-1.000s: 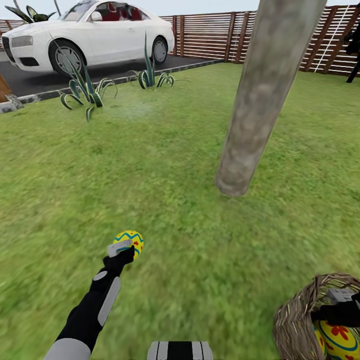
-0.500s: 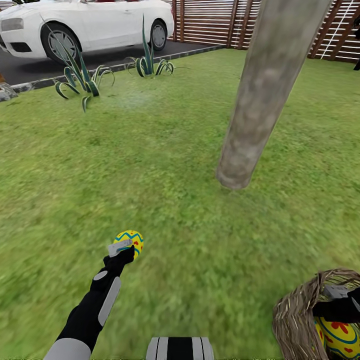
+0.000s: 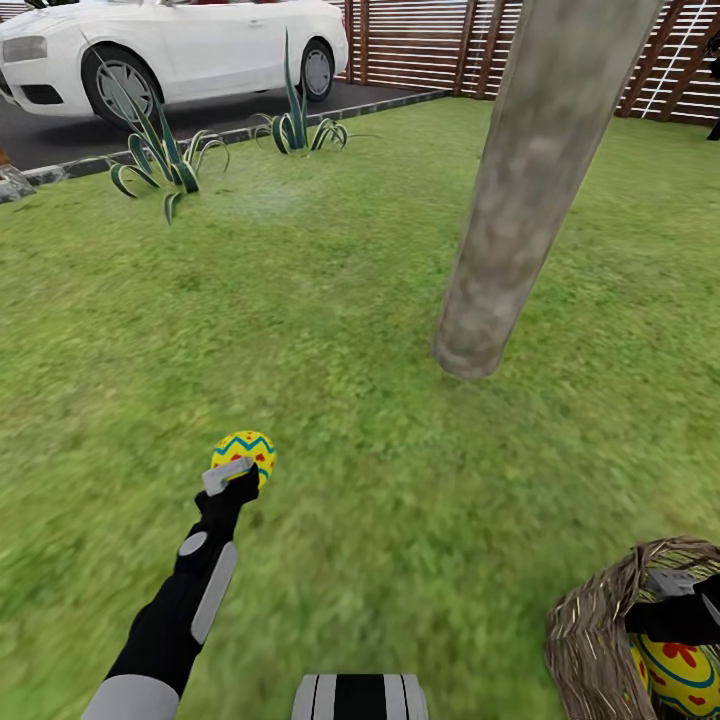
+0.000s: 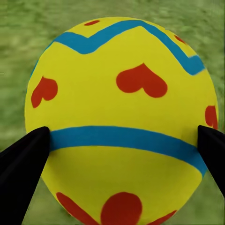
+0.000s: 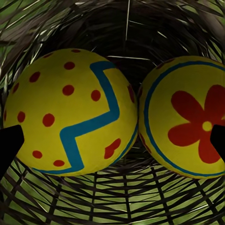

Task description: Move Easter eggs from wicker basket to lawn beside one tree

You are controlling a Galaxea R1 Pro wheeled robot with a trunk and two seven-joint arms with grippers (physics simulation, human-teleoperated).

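My left gripper is shut on a yellow Easter egg with red hearts and blue bands, held out over the lawn. In the left wrist view the egg sits between the two dark fingers. The tree has its trunk base ahead and to the right of that egg. At the lower right stands the wicker basket, with my right gripper over its mouth. Inside lie a dotted zigzag egg and a flower egg, and the right gripper hangs open above them.
Two spiky agave plants grow at the lawn's far left edge beside a paved drive with a white car. A brown slat fence runs along the back. Open grass lies between the left arm and the trunk.
The camera tilted down a little early on. Since then my left gripper has carried its egg forward and slightly left. The right gripper and basket stay put.
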